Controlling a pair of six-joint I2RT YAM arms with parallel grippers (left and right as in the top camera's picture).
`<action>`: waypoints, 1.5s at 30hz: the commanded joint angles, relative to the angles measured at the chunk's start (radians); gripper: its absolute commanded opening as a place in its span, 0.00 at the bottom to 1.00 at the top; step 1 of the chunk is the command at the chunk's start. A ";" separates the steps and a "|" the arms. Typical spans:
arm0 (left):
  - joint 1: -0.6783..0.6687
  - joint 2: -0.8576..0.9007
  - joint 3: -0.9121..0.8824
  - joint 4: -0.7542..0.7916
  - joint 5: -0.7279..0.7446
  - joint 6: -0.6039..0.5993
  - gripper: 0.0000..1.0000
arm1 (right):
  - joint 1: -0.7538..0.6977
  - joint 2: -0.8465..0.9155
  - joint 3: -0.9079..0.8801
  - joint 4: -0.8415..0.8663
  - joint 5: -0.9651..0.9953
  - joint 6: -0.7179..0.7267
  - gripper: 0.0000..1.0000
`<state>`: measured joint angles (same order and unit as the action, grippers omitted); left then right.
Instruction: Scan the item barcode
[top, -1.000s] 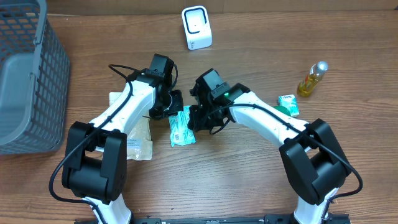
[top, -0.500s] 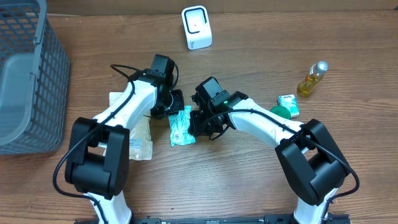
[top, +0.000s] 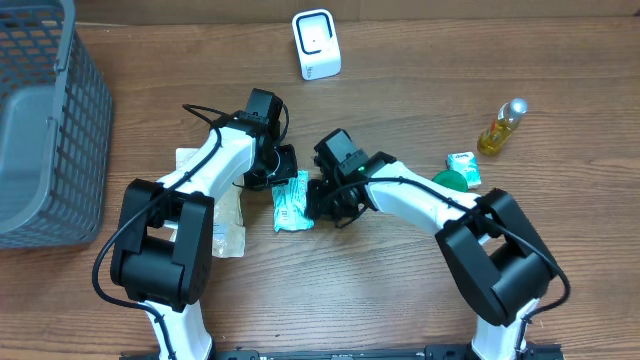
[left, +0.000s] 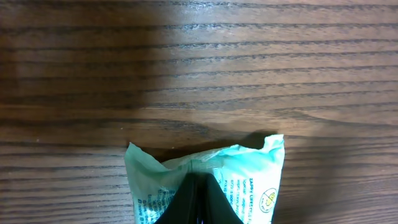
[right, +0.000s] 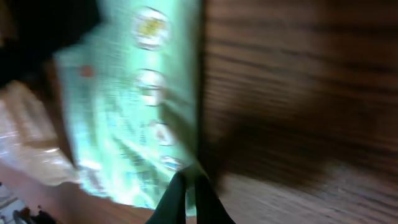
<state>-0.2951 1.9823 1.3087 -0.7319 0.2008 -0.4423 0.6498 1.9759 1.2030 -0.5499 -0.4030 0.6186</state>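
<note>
The item is a flat mint-green packet (top: 290, 204) with printed text, lying between the two arms near the table's middle. My left gripper (top: 284, 177) is shut on its upper end; the left wrist view shows the dark fingers (left: 198, 200) pressed together over the crinkled packet (left: 249, 171). My right gripper (top: 316, 196) is shut on the packet's right edge. In the blurred right wrist view the fingertips (right: 175, 202) pinch the rim of the packet (right: 134, 106). The white scanner (top: 316, 44) stands at the far edge. No barcode shows.
A grey mesh basket (top: 45, 120) fills the left side. A clear plastic bag (top: 220, 228) lies under the left arm. On the right are a yellow oil bottle (top: 502, 126), a small green box (top: 464, 166) and a green round thing (top: 449, 180).
The right arm's wrist has shifted slightly down and toward the front. The packet has barely moved, and both grippers have stayed shut on it.
</note>
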 joint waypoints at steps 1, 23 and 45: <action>-0.006 0.062 -0.018 0.003 -0.036 0.001 0.04 | 0.009 0.039 -0.019 -0.009 0.020 0.048 0.04; 0.104 0.050 0.263 -0.320 0.238 0.054 0.04 | 0.009 0.039 -0.016 -0.022 0.000 0.045 0.16; 0.127 0.053 0.146 -0.437 0.224 0.225 0.04 | -0.088 0.023 0.124 0.106 -0.080 -0.122 0.13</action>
<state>-0.1555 2.0258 1.4971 -1.1740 0.4191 -0.2337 0.5541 1.9919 1.3094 -0.4568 -0.5137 0.5041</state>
